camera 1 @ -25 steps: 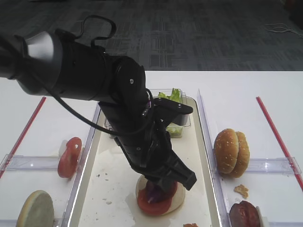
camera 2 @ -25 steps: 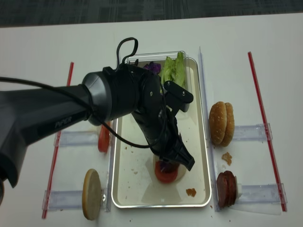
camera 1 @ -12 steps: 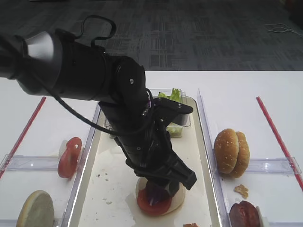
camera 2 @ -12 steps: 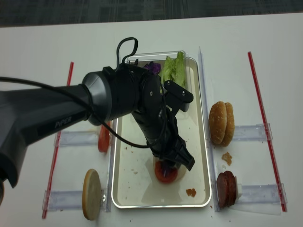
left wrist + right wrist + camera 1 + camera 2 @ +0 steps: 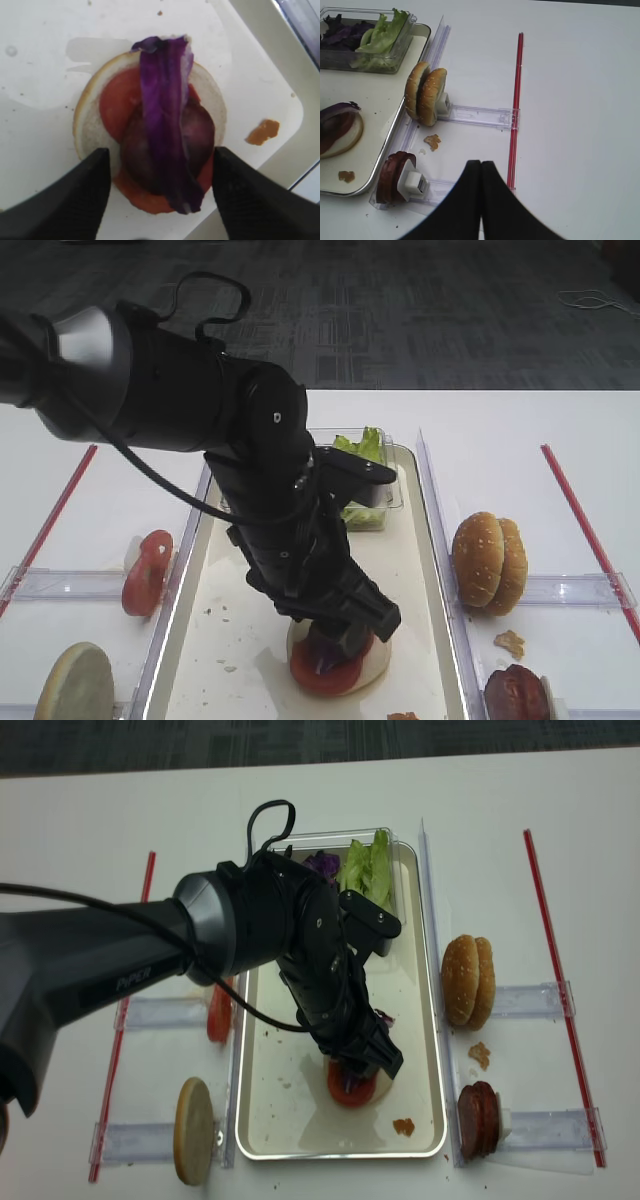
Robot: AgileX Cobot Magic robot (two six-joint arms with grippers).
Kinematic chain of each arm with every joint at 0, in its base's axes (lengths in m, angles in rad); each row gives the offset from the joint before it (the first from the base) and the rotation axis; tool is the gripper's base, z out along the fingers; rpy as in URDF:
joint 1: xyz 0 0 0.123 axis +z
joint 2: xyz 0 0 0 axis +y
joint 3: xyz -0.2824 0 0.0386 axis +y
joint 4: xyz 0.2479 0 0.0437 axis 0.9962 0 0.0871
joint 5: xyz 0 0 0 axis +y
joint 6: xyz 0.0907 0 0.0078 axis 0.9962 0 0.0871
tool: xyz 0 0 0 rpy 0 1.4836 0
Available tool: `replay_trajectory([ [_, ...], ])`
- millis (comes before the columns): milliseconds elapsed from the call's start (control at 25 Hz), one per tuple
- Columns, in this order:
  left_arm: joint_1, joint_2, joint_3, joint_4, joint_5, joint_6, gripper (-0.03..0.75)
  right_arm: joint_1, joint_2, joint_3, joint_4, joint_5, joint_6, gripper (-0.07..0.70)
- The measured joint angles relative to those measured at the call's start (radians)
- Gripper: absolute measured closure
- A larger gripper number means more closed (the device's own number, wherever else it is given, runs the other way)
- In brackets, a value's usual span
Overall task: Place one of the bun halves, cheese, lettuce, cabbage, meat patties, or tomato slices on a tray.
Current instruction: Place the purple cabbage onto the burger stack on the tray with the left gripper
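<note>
On the cream tray [image 5: 45, 60] [image 5: 280, 1110] lies a pale bun half [image 5: 87, 135] with a tomato slice [image 5: 115, 107] and a dark patty [image 5: 200, 135] stacked on it. A purple cabbage strip [image 5: 165, 130] [image 5: 337, 107] is draped over the top. My left gripper [image 5: 159, 150] [image 5: 335, 635] [image 5: 358, 1065] hovers just above this stack, open, with its fingers either side and nothing between them. My right gripper [image 5: 480, 162] is shut and empty over bare white table, right of the racks.
A clear tub [image 5: 350, 870] of lettuce and purple cabbage sits at the tray's far end. Sesame bun halves [image 5: 468, 982] and meat patties [image 5: 478, 1120] stand in racks on the right. Tomato slices [image 5: 218, 1012] and a pale bun half [image 5: 194, 1130] are on the left. A crumb [image 5: 403, 1127] lies on the tray.
My left gripper has opened and let go of the cabbage strip, which now rests on the stack; the arm has shifted slightly left. The right arm has not moved.
</note>
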Motion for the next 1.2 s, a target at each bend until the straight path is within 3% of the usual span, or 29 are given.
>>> replay_trajectory([
  [240, 0.0, 0.0, 0.0, 0.004, 0.018, -0.026, 0.296, 0.0, 0.0, 0.0, 0.0, 0.0, 0.0, 0.618],
  [480, 0.0, -0.009, -0.06, 0.006, 0.078, -0.049, 0.286, 0.0, 0.0, 0.0, 0.0, 0.0, 0.0, 0.618],
  [1000, 0.0, -0.02, -0.282, 0.164, 0.383, -0.238, 0.284, 0.0, 0.0, 0.0, 0.0, 0.0, 0.0, 0.618],
  [1200, 0.0, -0.02, -0.366, 0.166, 0.407, -0.26, 0.284, 0.0, 0.0, 0.0, 0.0, 0.0, 0.0, 0.618],
])
